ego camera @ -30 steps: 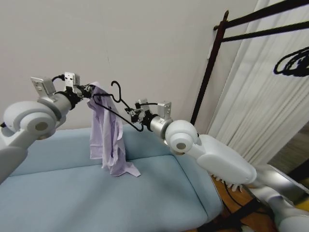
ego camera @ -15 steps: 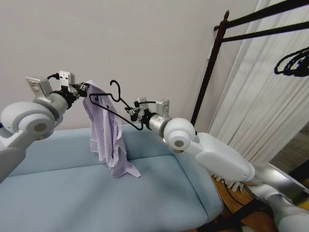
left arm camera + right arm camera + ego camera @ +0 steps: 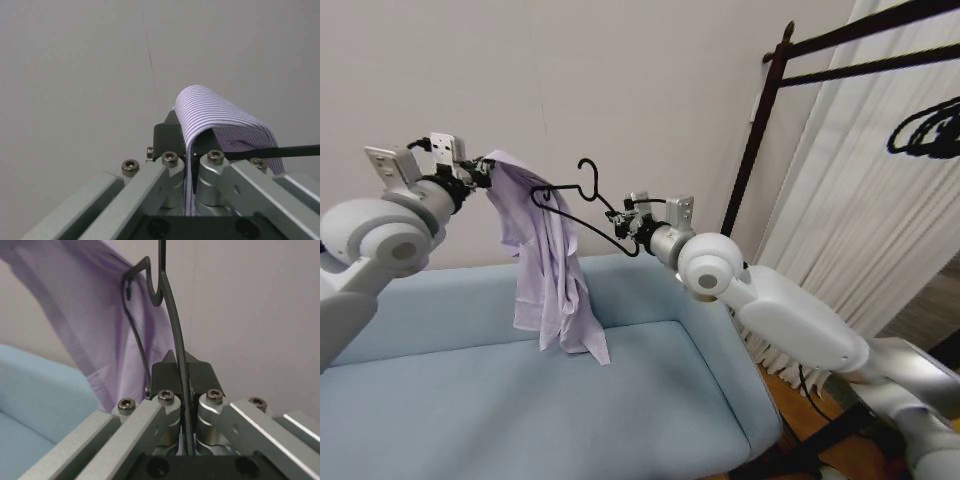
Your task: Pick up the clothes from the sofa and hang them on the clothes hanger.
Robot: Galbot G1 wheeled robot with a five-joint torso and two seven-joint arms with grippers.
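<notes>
A lilac striped shirt (image 3: pixel 545 260) hangs in the air above the sofa (image 3: pixel 520 410), its lower end dangling just over the seat. My left gripper (image 3: pixel 480 172) is shut on the shirt's top fold (image 3: pixel 215 120) at the upper left. A black wire hanger (image 3: pixel 585 205) has one end in front of the shirt. My right gripper (image 3: pixel 625 222) is shut on the hanger's other end; the wire (image 3: pixel 175 365) runs between the closed fingers, with the shirt (image 3: pixel 80 305) behind it.
A dark wooden clothes rack (image 3: pixel 770 110) stands at the right, with a white curtain (image 3: pixel 860 220) behind it and a black hanger (image 3: pixel 925 130) on its rail. The light blue sofa fills the lower left, against a plain wall.
Both arms have moved apart with the shirt and hanger. The shirt's hem has stayed at about the same height and the hanger has moved away from the shirt's held top.
</notes>
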